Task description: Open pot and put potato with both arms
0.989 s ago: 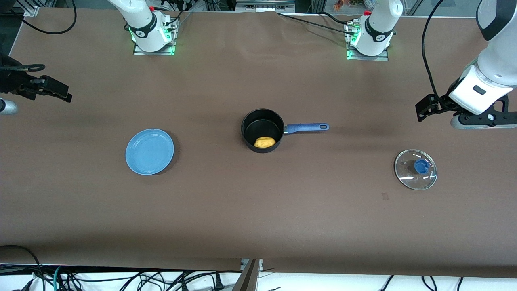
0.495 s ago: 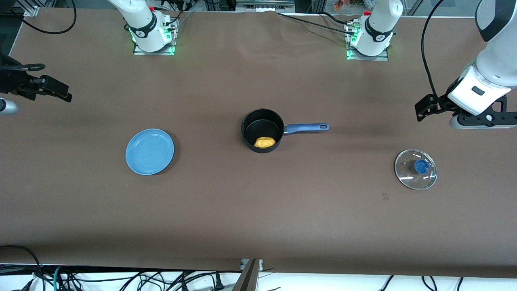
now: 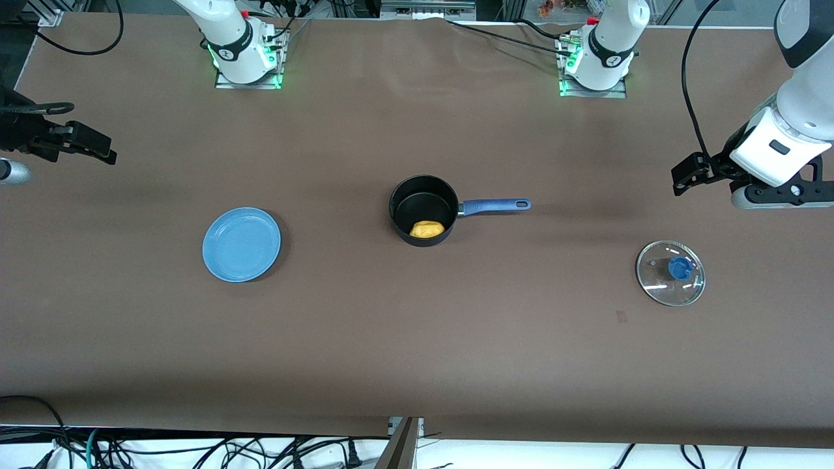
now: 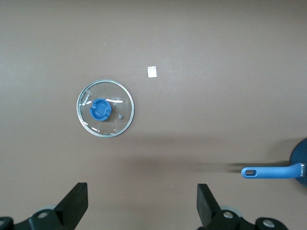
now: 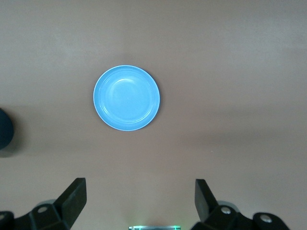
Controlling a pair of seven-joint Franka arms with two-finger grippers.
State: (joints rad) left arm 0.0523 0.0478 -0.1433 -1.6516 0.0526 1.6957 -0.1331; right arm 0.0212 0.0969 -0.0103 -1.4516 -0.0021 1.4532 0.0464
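Uncovered pot (image 3: 422, 210), potato (image 3: 427, 228) inside, glass lid (image 3: 670, 273) apart, lettering unreadable

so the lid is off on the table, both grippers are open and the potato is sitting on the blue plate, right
Not quite: the potato lies inside the pot, as the front view shows; the blue plate holds nothing. The lid is off on the table, and the left gripper and right gripper are open.

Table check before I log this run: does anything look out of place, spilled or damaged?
Nothing stands out. The potato sits inside the pot, which stands upright; the glass lid lies flat toward the left arm's end, and the plate lies flat and bare.
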